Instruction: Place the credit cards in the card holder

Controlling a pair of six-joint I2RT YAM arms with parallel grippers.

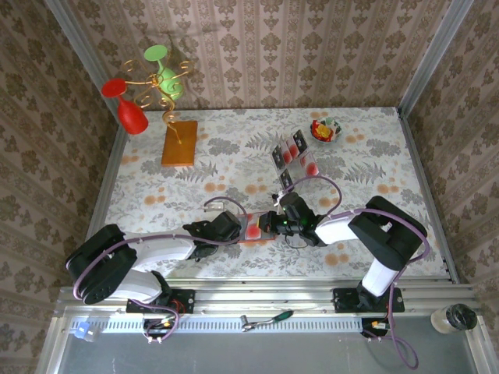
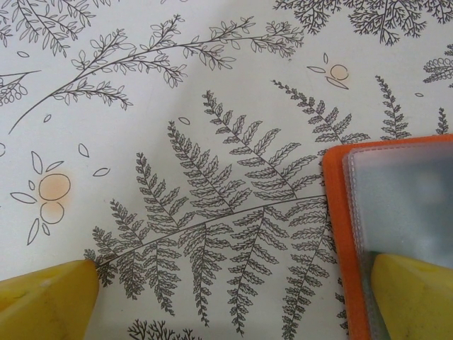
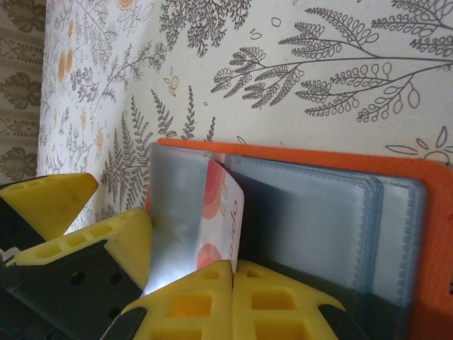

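L grip: left gripper (image 1: 228, 226) (image 2: 233, 263) down low on the table (image 1: 374, 179), jaws spread wide. One yellow finger (image 2: 414, 294) lies on the holder's clear sleeve, the other (image 2: 42, 301) is on bare cloth well to the side. Nothing between them.
R grip: right gripper (image 1: 274, 218) (image 3: 233, 273) jaws closed tight, pinching the near edge of one credit card (image 3: 225, 205).
Card: pale pinkish w/ red round marks, standing on edge and tilted. Far end sits in the gap between a lifted clear sleeve leaf (image 3: 170, 212) and the rest of the sleeves. How deep it's in – can't tell.
Holder: card holder (image 1: 256, 230) (image 2: 336, 212) (image 3: 318, 159) lies open and flat near the front middle of the table, btwn the two grippers. Orange-red cover, grey-blue clear pockets facing up.
Other cards: black + pale ones (image 1: 300, 152) in the clear tray (image 1: 274, 156), behind the right gripper, well apart from the holder.
Misc: small bowl (image 1: 325, 130) beyond the tray; orange-brown board (image 1: 179, 143) w/ gold wire stand at far left.
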